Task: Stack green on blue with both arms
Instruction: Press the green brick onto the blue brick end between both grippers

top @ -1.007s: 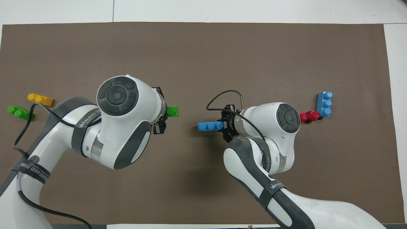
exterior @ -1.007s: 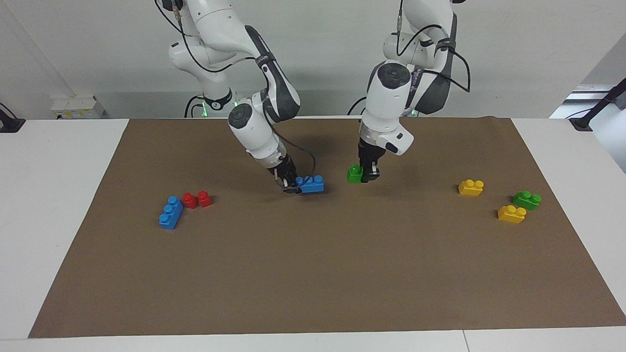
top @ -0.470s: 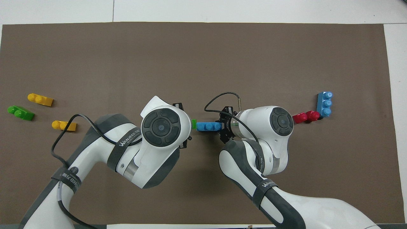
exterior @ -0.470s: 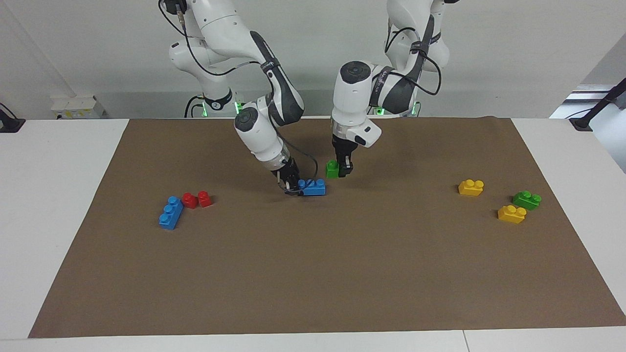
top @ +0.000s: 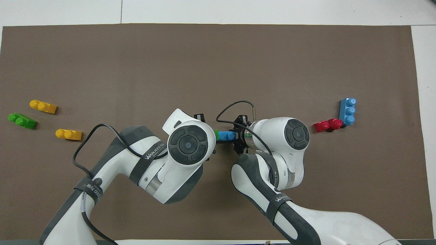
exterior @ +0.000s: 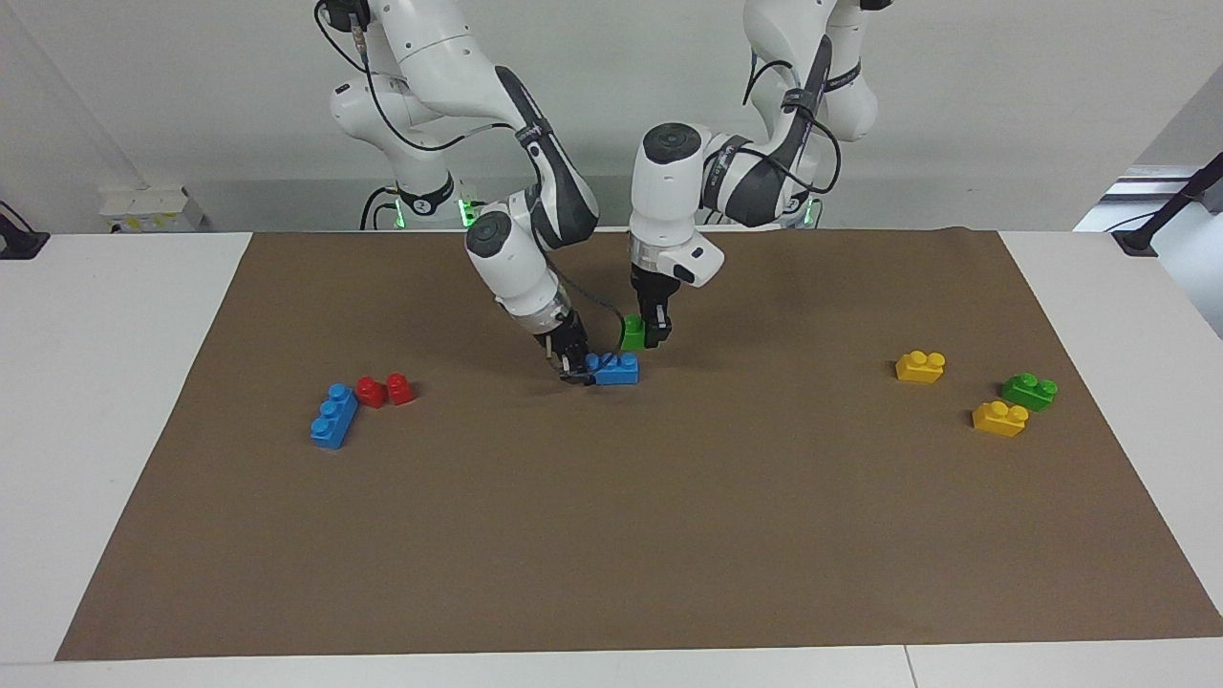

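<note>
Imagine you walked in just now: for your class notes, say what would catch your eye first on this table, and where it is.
Mid-mat, the two arms meet: the right gripper grips one end of a blue brick on the mat, while the left gripper holds a green brick just above its other end. Spare bricks lie at both ends: a blue brick beside a red brick, and two yellow bricks with a green brick.

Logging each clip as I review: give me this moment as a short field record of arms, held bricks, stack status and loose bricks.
left gripper: shut on green brick, over the blue brick's end
right gripper: shut on blue brick, low at the mat
stack: not yet joined; green is above blue
spare bricks, left arm's end: two yellow, one green
spare bricks, right arm's end: one blue, red
</note>
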